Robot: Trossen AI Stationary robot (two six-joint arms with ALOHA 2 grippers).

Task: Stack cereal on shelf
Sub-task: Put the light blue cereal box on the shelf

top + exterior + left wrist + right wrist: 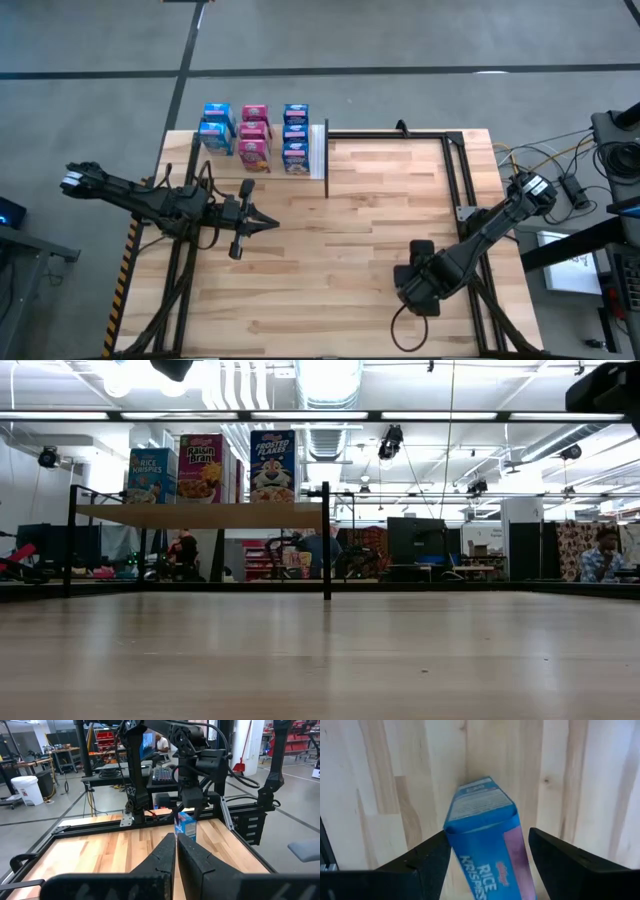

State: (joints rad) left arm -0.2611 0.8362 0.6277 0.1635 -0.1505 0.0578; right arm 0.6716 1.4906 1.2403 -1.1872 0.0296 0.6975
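Several cereal boxes, blue point(217, 127) and pink point(254, 135), stand in three rows on the pale shelf point(318, 150) at the table's far left; the low view shows the shelf board point(200, 515) raised on dark posts. One more blue cereal box point(485, 835) stands on the table near the right side, under my right gripper point(487, 840). That gripper points down, open, with a finger on each side of the box's top. The left wrist view also shows this box point(186, 826). My left gripper point(176, 837) hovers shut over the table's left half. My right gripper comes from above, pointing down, and one finger point(437, 850) lies against the blue box's broad side near its top edge point(451, 836). The other finger point(545, 845) stands a little off the opposite side. The box's bottom point(187, 839) rests on the table.
The plank tabletop point(350, 220) is bare between the two arms. A black metal frame point(460, 170) runs along the far and right edges. Cables and equipment point(575, 185) lie off the right side. People sit in the room beyond point(600, 555).
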